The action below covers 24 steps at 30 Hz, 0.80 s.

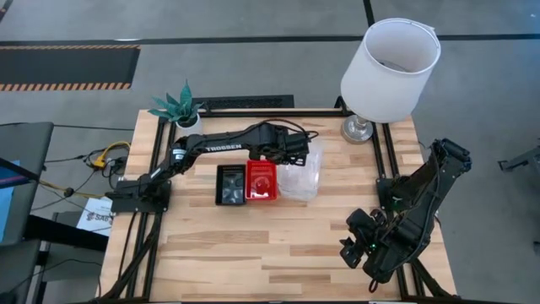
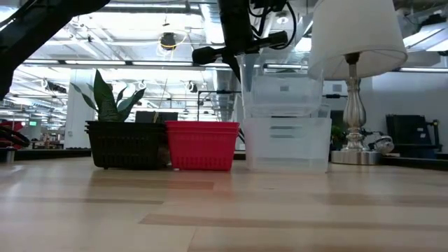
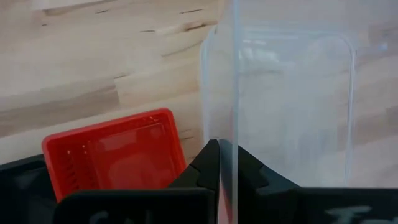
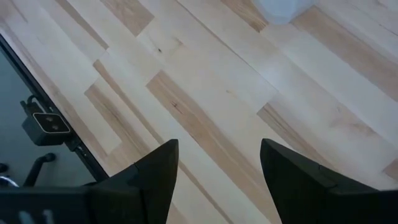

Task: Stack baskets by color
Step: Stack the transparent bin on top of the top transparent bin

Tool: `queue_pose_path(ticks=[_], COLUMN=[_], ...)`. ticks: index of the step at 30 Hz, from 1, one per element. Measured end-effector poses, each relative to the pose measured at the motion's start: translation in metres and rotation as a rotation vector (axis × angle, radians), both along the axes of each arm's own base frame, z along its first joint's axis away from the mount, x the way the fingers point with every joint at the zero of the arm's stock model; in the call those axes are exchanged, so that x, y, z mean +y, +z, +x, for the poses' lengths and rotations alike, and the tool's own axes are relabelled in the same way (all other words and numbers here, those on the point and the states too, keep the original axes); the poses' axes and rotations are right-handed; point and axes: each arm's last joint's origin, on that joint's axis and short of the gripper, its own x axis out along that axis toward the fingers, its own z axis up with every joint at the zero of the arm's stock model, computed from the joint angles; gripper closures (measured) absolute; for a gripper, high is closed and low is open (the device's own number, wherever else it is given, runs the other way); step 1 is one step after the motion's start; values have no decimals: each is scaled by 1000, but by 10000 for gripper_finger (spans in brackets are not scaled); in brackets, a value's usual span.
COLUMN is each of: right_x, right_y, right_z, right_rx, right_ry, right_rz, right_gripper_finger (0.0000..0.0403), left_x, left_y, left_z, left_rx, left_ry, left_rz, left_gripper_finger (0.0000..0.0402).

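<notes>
On the table's middle, a black basket [image 1: 229, 184] [image 2: 126, 145] and a red basket [image 1: 261, 181] [image 2: 203, 145] stand side by side, with a clear basket [image 2: 287, 145] to their right. My left gripper [image 1: 295, 156] [image 3: 227, 155] is shut on another clear basket [image 2: 283, 87] held right over the standing clear one. Whether its bottom touches the lower one's rim, I cannot tell. At the near right, my right gripper [image 1: 354, 245] [image 4: 217, 168] hangs open over bare wood with nothing between its fingers. My left gripper pinches one thin side wall [image 3: 234, 134] of the clear basket, on the side nearest the red basket, between its two fingers [image 3: 208, 165]. The fingers come from above, slanting steeply down. The basket hangs below them, roughly level with its open side up, over the standing clear basket.
A white-shaded lamp [image 1: 390, 67] [image 2: 355, 42] stands at the far right corner and a small potted plant [image 1: 181, 105] [image 2: 108, 98] at the far left. The near half of the table [image 1: 253, 253] is bare wood.
</notes>
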Motion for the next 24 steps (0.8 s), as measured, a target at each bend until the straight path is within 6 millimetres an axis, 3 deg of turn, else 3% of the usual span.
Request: queue_pose_path(ticks=[24], right_x=[0], right_y=[0], right_z=[0], right_rx=[4], right_ry=[16], right_rz=[-5], right_gripper_finger=[154], left_x=[5], left_y=[1], left_z=[2], left_rx=[-17], left_ry=[-14], left_rz=[16], left_gripper_finger=[401])
